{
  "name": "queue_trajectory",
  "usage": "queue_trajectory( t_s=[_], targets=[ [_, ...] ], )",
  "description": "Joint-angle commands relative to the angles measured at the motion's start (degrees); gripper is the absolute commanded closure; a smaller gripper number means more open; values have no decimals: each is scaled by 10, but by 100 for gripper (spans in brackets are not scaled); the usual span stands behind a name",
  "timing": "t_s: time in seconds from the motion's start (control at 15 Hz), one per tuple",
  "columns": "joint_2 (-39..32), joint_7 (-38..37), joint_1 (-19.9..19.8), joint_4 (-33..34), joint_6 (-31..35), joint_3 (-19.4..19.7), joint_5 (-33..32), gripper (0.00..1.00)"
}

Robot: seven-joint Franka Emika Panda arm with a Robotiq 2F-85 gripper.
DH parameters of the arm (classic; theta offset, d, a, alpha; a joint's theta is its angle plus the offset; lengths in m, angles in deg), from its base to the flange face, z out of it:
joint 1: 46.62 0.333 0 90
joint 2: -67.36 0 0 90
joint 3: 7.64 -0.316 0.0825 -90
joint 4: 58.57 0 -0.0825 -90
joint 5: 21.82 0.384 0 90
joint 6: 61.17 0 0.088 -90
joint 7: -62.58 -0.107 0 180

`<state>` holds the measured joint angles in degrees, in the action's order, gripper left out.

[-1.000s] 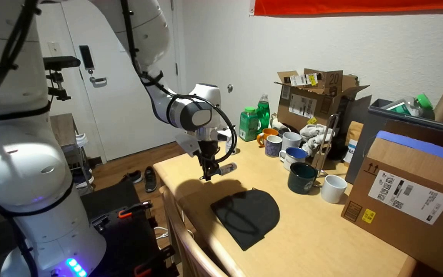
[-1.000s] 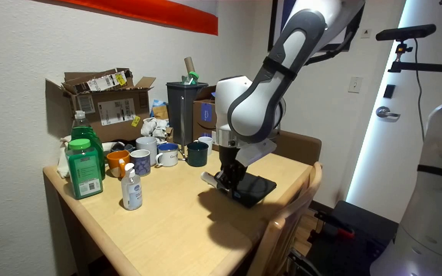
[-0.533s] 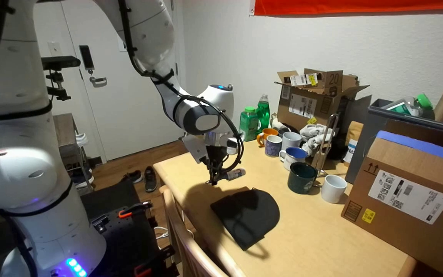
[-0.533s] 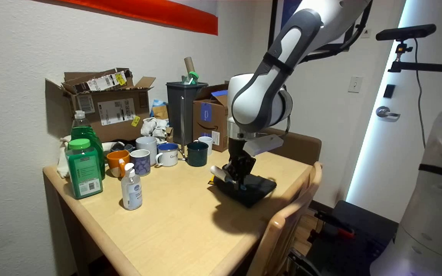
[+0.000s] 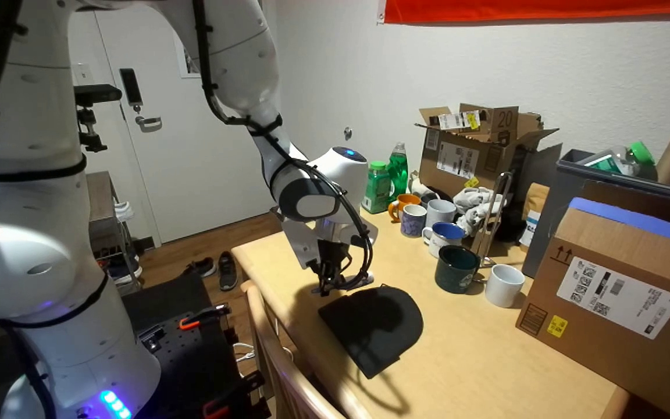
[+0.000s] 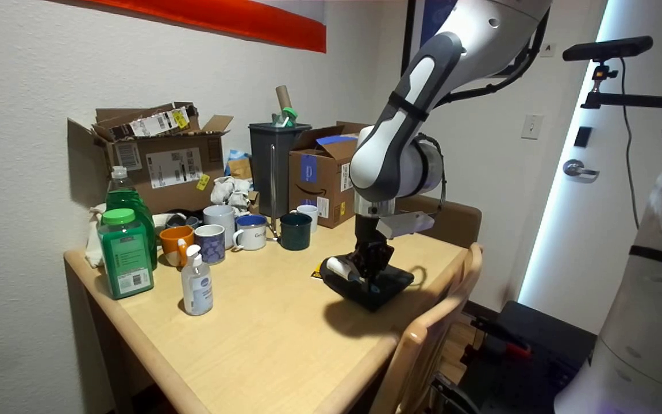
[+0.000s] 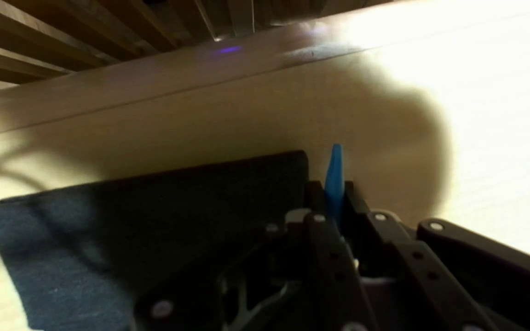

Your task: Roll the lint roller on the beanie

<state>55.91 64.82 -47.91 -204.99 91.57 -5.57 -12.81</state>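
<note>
The black beanie (image 5: 384, 326) lies flat on the table in both exterior views, also here (image 6: 395, 280). My gripper (image 5: 324, 290) is shut on the lint roller's blue handle (image 7: 335, 177), which stands between the two fingertips in the wrist view. The roller's white head (image 6: 339, 268) points away from the gripper and shows partly behind a cable in an exterior view (image 5: 367, 279). The gripper is just above the beanie's corner and edge. In the wrist view the beanie (image 7: 164, 207) lies left of the fingers. I cannot tell whether the roller touches it.
A dark green mug (image 5: 457, 270) and a white mug (image 5: 505, 285) stand beyond the beanie. A cardboard box (image 5: 614, 314) stands at the table's side. A sanitizer bottle (image 6: 197, 287) and green detergent (image 6: 127, 259) stand farther off. A wooden chair (image 6: 423, 345) is against the table edge.
The gripper has moved lower and over toward the beanie, carrying the roller with it. The roller head has come near the beanie. The beanie has not moved.
</note>
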Motion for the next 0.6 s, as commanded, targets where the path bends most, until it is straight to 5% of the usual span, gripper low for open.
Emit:
queue_trajectory(
  t_s=[0.0, 0.33, 0.4, 0.53],
  targets=[
    [0, -2, -6, 0, -1, -7, -4, 89],
    [0, -2, -5, 0, -1, -9, -4, 89],
    [-4, -11, 1, 6, 0, -12, -5, 97],
    [-15, -34, 15, 20, 5, -18, -10, 97]
  ],
)
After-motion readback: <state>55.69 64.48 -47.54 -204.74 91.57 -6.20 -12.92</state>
